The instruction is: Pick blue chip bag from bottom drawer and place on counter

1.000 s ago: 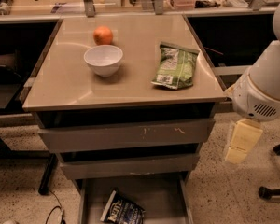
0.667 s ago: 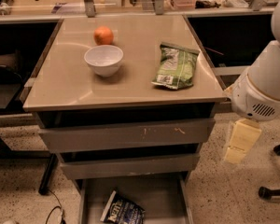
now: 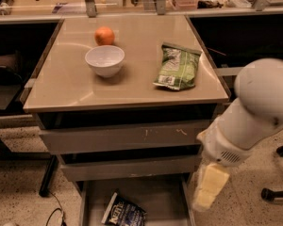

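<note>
The blue chip bag (image 3: 124,213) lies in the open bottom drawer (image 3: 155,197), at its front left, partly cut off by the lower edge of the view. My gripper (image 3: 207,188), pale yellow on a white arm, hangs over the drawer's right edge. It is to the right of the bag, above it and apart from it. The beige counter (image 3: 75,86) tops the grey drawer cabinet.
On the counter are a green chip bag (image 3: 178,67) at the right, a white bowl (image 3: 104,60) and an orange (image 3: 104,36) at the left. The two upper drawers (image 3: 122,138) are pushed in. A chair base (image 3: 276,192) stands at the right.
My arm has swung left and down. The gripper has moved from beside the cabinet's right side to the right edge of the open bottom drawer. The objects have not moved.
</note>
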